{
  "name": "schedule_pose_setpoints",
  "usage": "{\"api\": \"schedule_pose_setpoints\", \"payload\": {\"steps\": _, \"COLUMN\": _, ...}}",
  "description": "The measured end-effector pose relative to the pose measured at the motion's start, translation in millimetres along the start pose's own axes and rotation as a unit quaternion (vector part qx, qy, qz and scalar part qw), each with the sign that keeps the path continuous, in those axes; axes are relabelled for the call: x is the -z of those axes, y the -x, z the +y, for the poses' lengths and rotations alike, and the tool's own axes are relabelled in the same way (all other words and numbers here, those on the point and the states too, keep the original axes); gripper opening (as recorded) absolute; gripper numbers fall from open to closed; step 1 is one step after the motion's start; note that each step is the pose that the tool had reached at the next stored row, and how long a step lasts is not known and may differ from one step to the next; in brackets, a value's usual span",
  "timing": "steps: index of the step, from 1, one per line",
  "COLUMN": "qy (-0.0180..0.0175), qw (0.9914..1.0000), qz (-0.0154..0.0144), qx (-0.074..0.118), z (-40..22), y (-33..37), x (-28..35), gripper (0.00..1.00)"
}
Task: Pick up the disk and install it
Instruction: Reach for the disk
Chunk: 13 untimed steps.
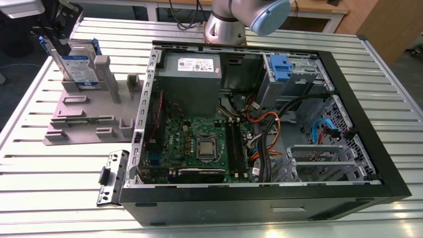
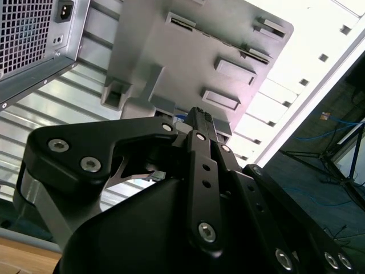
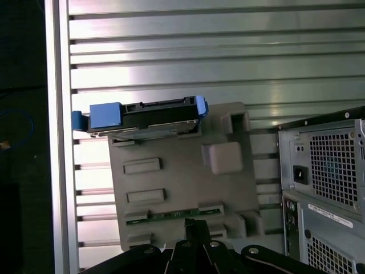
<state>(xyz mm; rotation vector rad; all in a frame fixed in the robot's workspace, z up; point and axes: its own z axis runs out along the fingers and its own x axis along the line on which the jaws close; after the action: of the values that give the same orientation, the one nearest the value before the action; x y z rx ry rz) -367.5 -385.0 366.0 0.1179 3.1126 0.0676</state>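
Above the grey stand (image 3: 177,171) on the tabletop (image 3: 199,57), the claw (image 3: 195,224) hangs clenched and empty, pointing downward, clear of the disk (image 3: 142,114) set on edge in that stand.

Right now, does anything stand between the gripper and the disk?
Nothing visible does. The disk stands on edge in the grey stand, its upper edge bare; the gripper hangs above the stand, open air between them.
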Motion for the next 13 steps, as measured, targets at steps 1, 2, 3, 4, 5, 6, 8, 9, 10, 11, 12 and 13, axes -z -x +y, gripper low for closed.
{"api": "schedule_pose_setpoints", "payload": {"steps": 1, "qy": 0.0, "qw": 1.0, "qz": 0.0, "qx": 0.0, "z": 0.1, "y": -0.3, "x": -0.2, "gripper": 0.1}}
{"api": "schedule_pose_setpoints", "payload": {"steps": 2, "qy": 0.0, "qw": 1.0, "qz": 0.0, "qx": 0.0, "z": 0.2, "y": -0.5, "x": -0.4, "gripper": 0.1}}
{"api": "schedule_pose_setpoints", "payload": {"steps": 3, "qy": 0.0, "qw": 1.0, "qz": 0.0, "qx": 0.0, "z": 0.3, "y": -0.7, "x": -0.5, "gripper": 0.1}}
{"api": "schedule_pose_setpoints", "payload": {"steps": 4, "qy": 0.0, "qw": 1.0, "qz": 0.0, "qx": 0.0, "z": 0.5, "y": -0.8, "x": -0.6, "gripper": 0.1}}
{"api": "schedule_pose_setpoints", "payload": {"steps": 5, "qy": 0.0, "qw": 1.0, "qz": 0.0, "qx": 0.0, "z": 0.6, "y": -1.0, "x": -0.8, "gripper": 0.1}}
{"api": "schedule_pose_setpoints", "payload": {"steps": 6, "qy": 0.0, "qw": 1.0, "qz": 0.0, "qx": 0.0, "z": 0.7, "y": -1.2, "x": -1.0, "gripper": 0.1}}
{"api": "schedule_pose_setpoints", "payload": {"steps": 8, "qy": 0.0, "qw": 1.0, "qz": 0.0, "qx": 0.0, "z": 0.9, "y": -1.6, "x": -1.3, "gripper": 0.1}}
{"api": "schedule_pose_setpoints", "payload": {"steps": 9, "qy": 0.0, "qw": 1.0, "qz": 0.0, "qx": 0.0, "z": 1.0, "y": -1.7, "x": -1.4, "gripper": 0.1}}
{"api": "schedule_pose_setpoints", "payload": {"steps": 10, "qy": 0.0, "qw": 1.0, "qz": 0.0, "qx": 0.0, "z": 1.1, "y": -1.9, "x": -1.6, "gripper": 0.1}}
{"api": "schedule_pose_setpoints", "payload": {"steps": 11, "qy": 0.0, "qw": 1.0, "qz": 0.0, "qx": 0.0, "z": 1.2, "y": -2.0, "x": -1.7, "gripper": 0.1}}
{"api": "schedule_pose_setpoints", "payload": {"steps": 12, "qy": 0.0, "qw": 1.0, "qz": 0.0, "qx": 0.0, "z": 1.4, "y": -2.2, "x": -1.9, "gripper": 0.1}}
{"api": "schedule_pose_setpoints", "payload": {"steps": 13, "qy": 0.0, "qw": 1.0, "qz": 0.0, "qx": 0.0, "z": 1.5, "y": -2.3, "x": -2.1, "gripper": 0.1}}
